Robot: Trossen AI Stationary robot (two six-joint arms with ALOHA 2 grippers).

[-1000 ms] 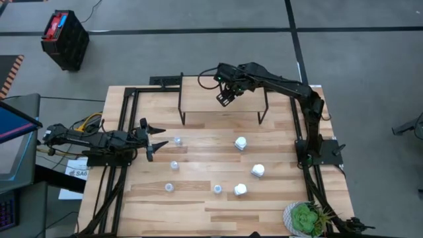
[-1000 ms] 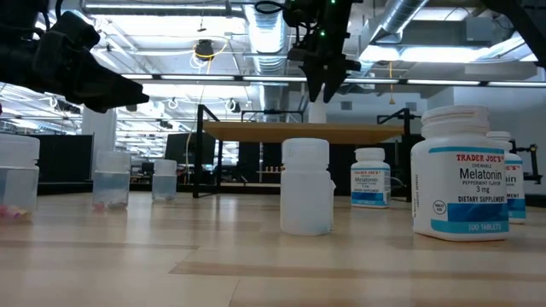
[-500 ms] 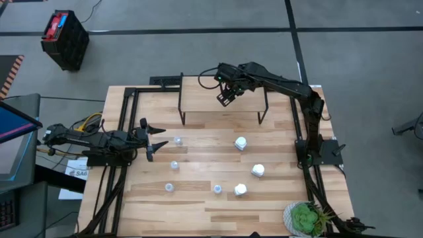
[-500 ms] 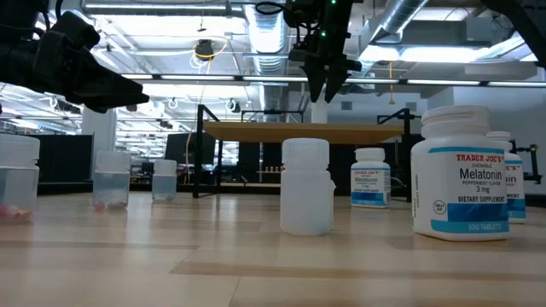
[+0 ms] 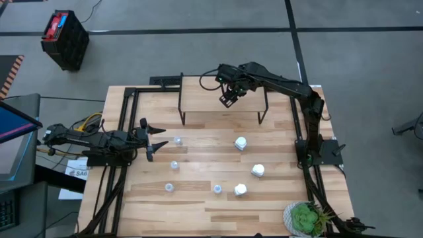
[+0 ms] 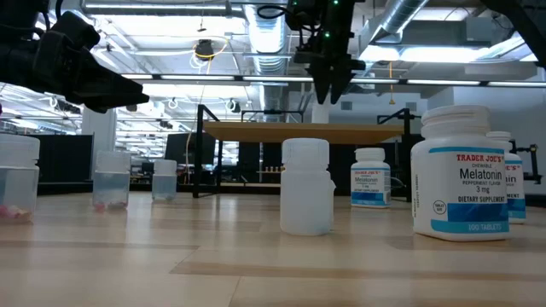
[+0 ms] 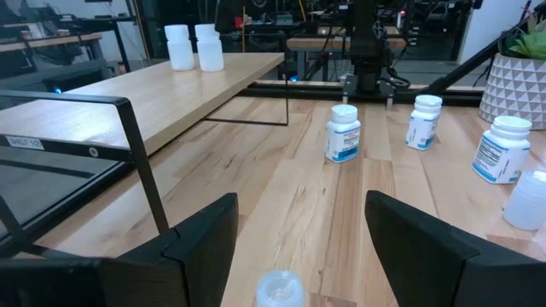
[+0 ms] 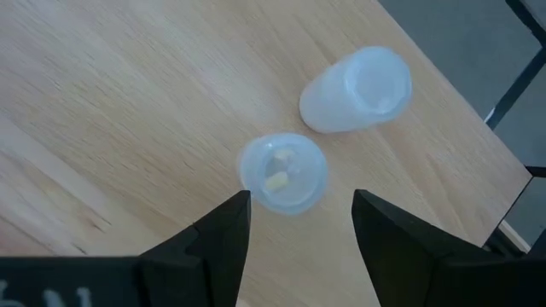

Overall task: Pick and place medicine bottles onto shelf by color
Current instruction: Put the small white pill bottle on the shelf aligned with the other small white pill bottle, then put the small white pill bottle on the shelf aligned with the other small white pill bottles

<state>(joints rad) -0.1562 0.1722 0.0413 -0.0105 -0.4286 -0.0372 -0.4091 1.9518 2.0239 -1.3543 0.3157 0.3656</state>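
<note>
The shelf (image 5: 225,106), a light-wood board on thin black legs, stands at the table's far side. On it, upright and side by side, are a pale-blue bottle (image 8: 281,170) with pills inside and a whitish bottle (image 8: 357,88). My right gripper (image 8: 300,226) hangs open above them, pointing steeply down, its fingers clear of the blue bottle. My left gripper (image 5: 155,140) waits open at the table's left, level, with a pale-blue bottle (image 5: 177,141) just ahead of it. Several more pale-blue bottles (image 5: 174,164) and three white labelled bottles (image 5: 240,143) stand on the tabletop.
A green potted plant (image 5: 305,218) stands at the near right corner. Black frame rails (image 5: 125,119) run along the table's left and right sides. Bare wood lies between the shelf and the scattered bottles. A red and black crate (image 5: 65,38) sits on the floor beyond the table.
</note>
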